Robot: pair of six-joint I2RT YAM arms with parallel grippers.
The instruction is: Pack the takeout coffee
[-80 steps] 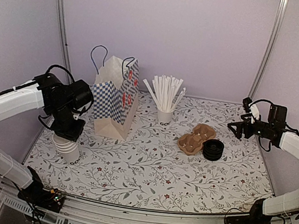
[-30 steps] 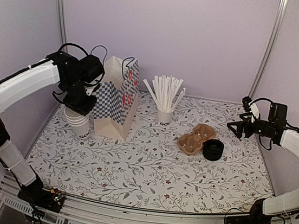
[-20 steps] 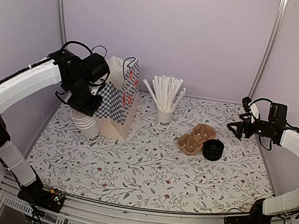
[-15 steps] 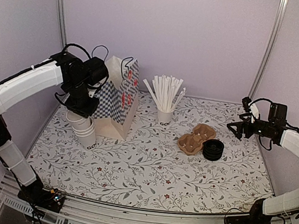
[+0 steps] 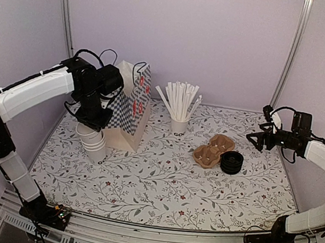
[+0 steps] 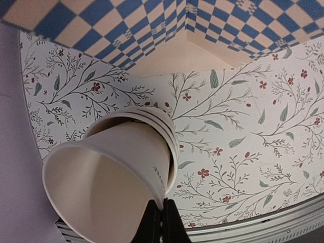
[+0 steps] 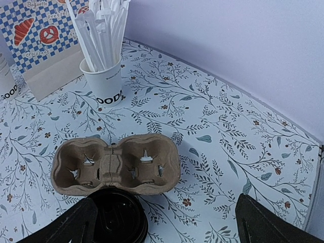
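1. Your left pincer (image 6: 162, 225) is nearly shut. It pinches the rim of the top cup (image 6: 101, 192) in the cup stack (image 5: 93, 142). That cup is the coffee cup you must pack. It is at the far left of the table (image 5: 160, 186), just beside the bag. It leans out of the stack and has no lid on.
2. I think the cup is very light and thin. It looks empty inside. If you squeeze hard, the rim may bend. It may stick to the cups under it, so they could come up too. The rim is a fair place to hold it, and the side near the top would work as well.
3. The bag (image 5: 131, 112) stands up and has blue checks. You cannot see inside it.
4. The straw cup (image 7: 104, 83) is full of white straws. It is not the one to pack.
5. The carrier (image 7: 116, 164) has two holes, and both are empty.
6. The lids (image 7: 119, 220) are black and sit in a pile right beside the carrier.
7. Your right pincer (image 7: 167, 202) is wide open and holds nothing. It hangs in the air near the lids.
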